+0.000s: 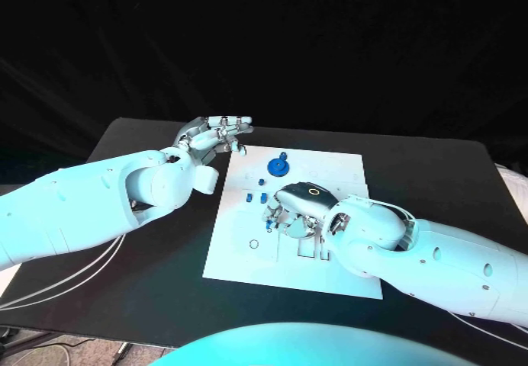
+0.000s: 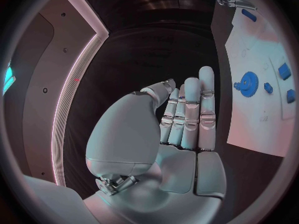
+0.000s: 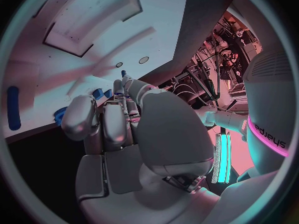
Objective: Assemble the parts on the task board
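The white board [image 1: 330, 164] lies in the middle of the frame, a blue gear [image 1: 278, 165] in its upper part. The right hand [image 1: 295, 204] is over small blue pieces [image 1: 251, 197]; I cannot tell its grip. The left hand [image 1: 211, 137], upper left, holds nothing, fingers loose.

Robot body, right wrist view: a word in dark letters, turned sideways, beside a glowing pink band; it looks like "sharpa" or similar, reading uncertain.
Task board [image 1: 330, 171]: faint small marks by some of the holes, too small to read.
Hands and arms: no lettering legible.
Blue parts: no legible marks.
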Motion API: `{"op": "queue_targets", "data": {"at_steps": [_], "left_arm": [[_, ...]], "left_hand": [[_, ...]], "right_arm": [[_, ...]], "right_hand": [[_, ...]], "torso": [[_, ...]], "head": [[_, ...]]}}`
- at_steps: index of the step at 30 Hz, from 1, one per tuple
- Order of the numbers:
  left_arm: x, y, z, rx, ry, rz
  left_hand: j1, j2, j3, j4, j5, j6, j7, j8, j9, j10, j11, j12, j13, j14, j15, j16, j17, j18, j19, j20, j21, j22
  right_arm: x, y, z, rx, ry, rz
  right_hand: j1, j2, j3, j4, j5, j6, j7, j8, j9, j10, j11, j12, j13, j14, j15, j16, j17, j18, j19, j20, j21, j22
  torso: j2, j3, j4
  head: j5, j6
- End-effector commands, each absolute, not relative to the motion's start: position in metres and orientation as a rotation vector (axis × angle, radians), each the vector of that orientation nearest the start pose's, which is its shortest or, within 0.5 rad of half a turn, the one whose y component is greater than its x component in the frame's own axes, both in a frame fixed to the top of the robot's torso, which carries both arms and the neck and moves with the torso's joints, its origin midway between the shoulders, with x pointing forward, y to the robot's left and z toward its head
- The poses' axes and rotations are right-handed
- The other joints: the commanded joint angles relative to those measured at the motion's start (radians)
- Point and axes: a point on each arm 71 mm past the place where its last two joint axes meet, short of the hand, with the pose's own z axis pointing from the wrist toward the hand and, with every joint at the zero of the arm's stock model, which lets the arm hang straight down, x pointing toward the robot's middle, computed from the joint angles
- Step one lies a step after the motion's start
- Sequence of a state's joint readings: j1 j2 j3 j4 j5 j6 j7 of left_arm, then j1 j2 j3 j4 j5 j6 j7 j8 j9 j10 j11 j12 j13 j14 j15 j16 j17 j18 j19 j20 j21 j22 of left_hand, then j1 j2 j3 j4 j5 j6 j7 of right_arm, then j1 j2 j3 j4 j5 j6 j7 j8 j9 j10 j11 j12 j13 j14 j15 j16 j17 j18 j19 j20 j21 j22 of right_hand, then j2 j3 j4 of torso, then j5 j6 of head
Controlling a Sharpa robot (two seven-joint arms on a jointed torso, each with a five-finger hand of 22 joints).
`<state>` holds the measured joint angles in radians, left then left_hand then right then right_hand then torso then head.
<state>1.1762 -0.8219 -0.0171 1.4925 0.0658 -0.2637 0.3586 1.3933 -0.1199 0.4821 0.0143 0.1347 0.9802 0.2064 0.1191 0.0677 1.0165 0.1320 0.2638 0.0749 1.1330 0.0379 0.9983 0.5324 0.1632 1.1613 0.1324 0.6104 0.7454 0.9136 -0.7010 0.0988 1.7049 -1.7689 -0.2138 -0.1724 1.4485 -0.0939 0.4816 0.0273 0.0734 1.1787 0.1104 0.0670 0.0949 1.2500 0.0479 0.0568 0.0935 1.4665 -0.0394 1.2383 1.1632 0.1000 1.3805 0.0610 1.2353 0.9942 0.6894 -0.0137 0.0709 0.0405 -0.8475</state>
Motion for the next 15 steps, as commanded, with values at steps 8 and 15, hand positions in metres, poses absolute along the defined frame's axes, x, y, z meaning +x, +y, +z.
{"op": "queue_targets", "data": {"at_steps": [8,15], "left_arm": [[0.4935,0.2041,-0.1862,-1.209,1.447,-1.612],[0.4934,0.2038,-0.1862,-1.208,1.448,-1.613]], "left_hand": [[0.005,-0.001,0.001,-0.003,0.006,-0.009,0.000,0.005,-0.001,-0.008,0.000,0.003,-0.001,-0.005,0.000,-0.001,-0.001,0.019,-0.008,0.000,-0.005,0.001],[0.005,-0.001,0.001,-0.003,0.006,-0.009,0.000,0.005,-0.001,-0.008,0.000,0.003,-0.001,-0.005,0.000,-0.001,-0.001,0.019,-0.008,0.000,-0.005,0.001]], "right_arm": [[0.3958,-0.0813,-0.2379,-0.460,1.717,0.821],[0.3968,-0.0813,-0.2396,-0.469,1.725,0.798]], "right_hand": [[-0.008,0.006,0.004,-0.002,0.005,-0.001,0.007,0.001,0.001,0.001,0.006,0.006,0.000,0.046,0.009,0.007,0.000,0.006,0.004,0.006,0.002,-0.001],[-0.010,0.005,0.004,-0.003,0.003,-0.001,0.008,0.001,0.002,0.001,0.006,0.006,-0.001,0.046,0.010,0.007,0.000,0.006,0.004,0.006,0.001,-0.002]], "torso": [[0.002,0.0009,-0.0003],[0.001,0.0005,-0.0001]], "head": [[0.003,0.000],[0.002,-0.002]]}}
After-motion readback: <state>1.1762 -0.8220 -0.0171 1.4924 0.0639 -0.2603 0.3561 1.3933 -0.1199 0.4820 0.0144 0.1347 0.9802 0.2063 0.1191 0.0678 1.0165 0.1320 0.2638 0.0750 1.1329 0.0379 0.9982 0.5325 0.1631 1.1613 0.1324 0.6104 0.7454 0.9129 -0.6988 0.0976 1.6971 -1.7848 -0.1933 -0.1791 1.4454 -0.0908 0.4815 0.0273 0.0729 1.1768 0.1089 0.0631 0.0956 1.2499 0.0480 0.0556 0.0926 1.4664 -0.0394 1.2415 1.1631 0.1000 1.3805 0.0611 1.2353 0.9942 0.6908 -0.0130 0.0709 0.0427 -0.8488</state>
